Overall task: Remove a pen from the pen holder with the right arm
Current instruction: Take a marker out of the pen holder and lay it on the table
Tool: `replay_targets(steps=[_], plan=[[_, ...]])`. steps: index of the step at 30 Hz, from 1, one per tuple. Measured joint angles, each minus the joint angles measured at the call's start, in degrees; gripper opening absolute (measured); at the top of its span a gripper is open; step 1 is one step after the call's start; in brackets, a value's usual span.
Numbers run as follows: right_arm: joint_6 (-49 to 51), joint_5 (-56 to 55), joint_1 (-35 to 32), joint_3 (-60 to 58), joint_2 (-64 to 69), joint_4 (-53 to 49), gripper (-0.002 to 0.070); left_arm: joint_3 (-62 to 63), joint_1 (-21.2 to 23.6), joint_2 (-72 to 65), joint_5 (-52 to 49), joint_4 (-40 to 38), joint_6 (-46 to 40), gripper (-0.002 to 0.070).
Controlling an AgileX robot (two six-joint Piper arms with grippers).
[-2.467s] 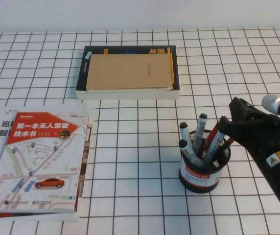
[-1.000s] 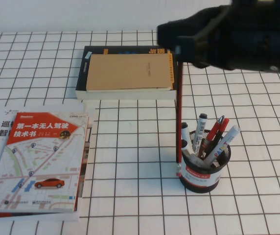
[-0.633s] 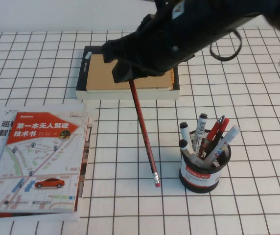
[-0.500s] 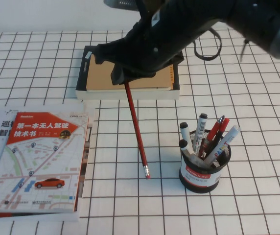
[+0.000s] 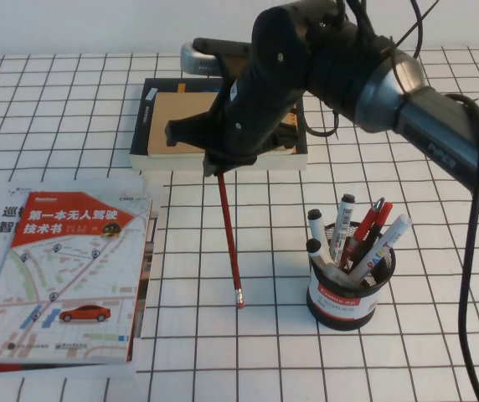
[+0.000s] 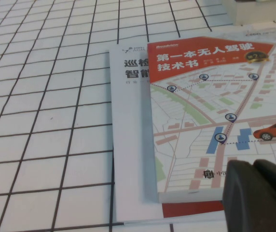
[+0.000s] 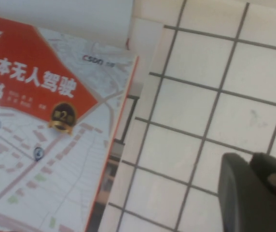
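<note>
From where I stand the taking-out looks done and the carrying-away is in hand; the right gripper [image 5: 219, 164], reaching in from the right to just above the middle of the overhead frame, is clamped on the top end of a pencil [image 5: 229, 239]; that pencil hangs nearly upright, leaning a little, in the centre of the frame, wholly clear of the pen holder [image 5: 341, 295], which sits at the lower right with several markers and pens standing in it; the lower end is near the table [image 5: 440, 352], though I cannot tell whether it touches; the next move, I judge, calls for lowering it onto a bare patch of grid between the book [image 5: 72, 268] at lower left and the holder, then letting go gently so it does not roll; the pencil is slim and red, with a metal band and a small eraser at its lower end; the left gripper [image 6: 261, 193] hovers on the near side of that lower-left book, out of the overhead frame, and whether it is open I cannot tell.
</note>
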State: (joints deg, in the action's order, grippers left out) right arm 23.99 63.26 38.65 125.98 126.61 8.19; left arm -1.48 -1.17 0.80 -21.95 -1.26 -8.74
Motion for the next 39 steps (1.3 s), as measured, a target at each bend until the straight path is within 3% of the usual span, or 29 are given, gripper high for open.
replay_targets(steps=[11,32,35,39], plan=[[1.4,-0.1,-0.3,0.1,4.1,-3.6,0.0006,0.0,0.0,0.0,0.0,0.0,0.0,-0.0004],[1.5,-0.1,-3.0,0.1,10.7,1.1,0.0011,0.0,0.0,0.0,0.0,0.0,0.0,-0.0004],[1.5,-0.1,-3.0,0.1,11.1,1.7,0.0064,0.0,0.0,0.0,0.0,0.0,0.0,-0.0004],[1.5,-0.1,-3.0,0.1,11.2,1.9,0.0220,0.0,0.0,0.0,0.0,0.0,0.0,-0.0004]])
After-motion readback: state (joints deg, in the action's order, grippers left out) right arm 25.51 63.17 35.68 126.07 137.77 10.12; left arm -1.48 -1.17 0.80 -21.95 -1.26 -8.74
